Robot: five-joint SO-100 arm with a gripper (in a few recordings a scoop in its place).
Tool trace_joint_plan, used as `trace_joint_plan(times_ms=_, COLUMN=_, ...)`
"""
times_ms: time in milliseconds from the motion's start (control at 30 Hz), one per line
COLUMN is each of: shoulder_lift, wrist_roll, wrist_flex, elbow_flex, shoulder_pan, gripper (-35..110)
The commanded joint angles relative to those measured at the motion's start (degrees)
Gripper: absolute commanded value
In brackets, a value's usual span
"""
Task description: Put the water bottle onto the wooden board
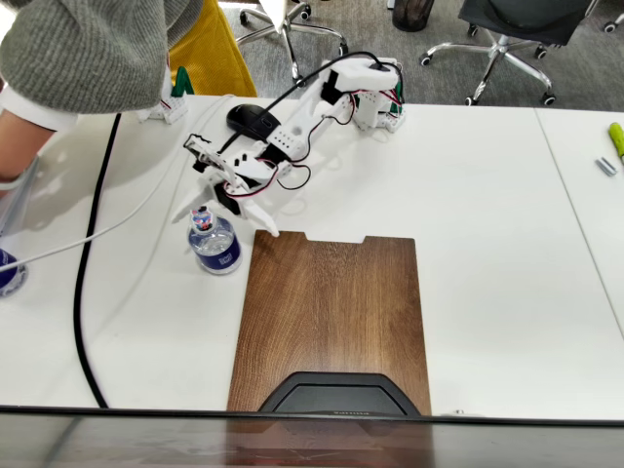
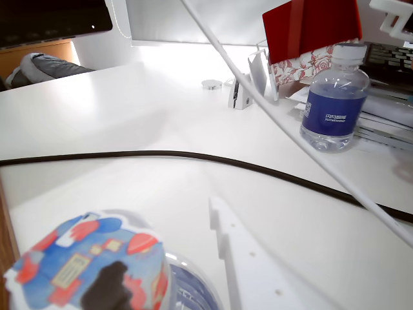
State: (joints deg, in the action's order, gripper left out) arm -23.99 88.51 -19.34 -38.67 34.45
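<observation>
Your gripper [image 1: 216,209] hangs right over the upright water bottle [image 1: 215,245], jaws spread wide and holding nothing, cap just beneath them, bottle standing on the table just left of the wooden board [image 1: 331,322] in the fixed view.

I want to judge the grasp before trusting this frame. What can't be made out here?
- Gripper contact: in the fixed view its fingers straddle the water bottle, touching or not is too small to tell.
- Wrist view: bottle cut off by the bottom edge, one finger visible.
- Wooden board: near end hidden by a dark object.
</observation>
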Motion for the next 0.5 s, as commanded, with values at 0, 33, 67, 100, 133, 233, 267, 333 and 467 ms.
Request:
trace_joint_plan(times_ms=0, shoulder_lift=-1.7, wrist_roll=0.6, wrist_flex=0.5, elbow_flex=3.3, shoulder_pan=-0.9, gripper=88)
trace_joint_plan(times_ms=33, shoulder_lift=-1.7, wrist_roll=0.5, wrist_flex=0.7, elbow_flex=3.4, shoulder_pan=-1.1, gripper=87)
trace_joint_plan(times_ms=67, shoulder_lift=-1.7, wrist_roll=0.4, wrist_flex=0.8, elbow_flex=3.6, shoulder_pan=-1.6, gripper=87)
trace_joint_plan(times_ms=100, shoulder_lift=-1.8, wrist_roll=0.4, wrist_flex=0.8, elbow_flex=3.6, shoulder_pan=-2.0, gripper=87)
trace_joint_plan(times_ms=133, shoulder_lift=-1.8, wrist_roll=0.3, wrist_flex=0.8, elbow_flex=3.6, shoulder_pan=-2.5, gripper=87)
trace_joint_plan(times_ms=233, shoulder_lift=-2.1, wrist_roll=0.3, wrist_flex=0.8, elbow_flex=3.6, shoulder_pan=-3.7, gripper=87)
trace_joint_plan(times_ms=267, shoulder_lift=-2.1, wrist_roll=0.3, wrist_flex=0.8, elbow_flex=3.6, shoulder_pan=-4.0, gripper=87)
trace_joint_plan(times_ms=333, shoulder_lift=-2.1, wrist_roll=0.4, wrist_flex=0.8, elbow_flex=3.6, shoulder_pan=-4.2, gripper=87)
trace_joint_plan(times_ms=467, shoulder_lift=-2.1, wrist_roll=0.4, wrist_flex=1.1, elbow_flex=3.6, shoulder_pan=-4.4, gripper=79)
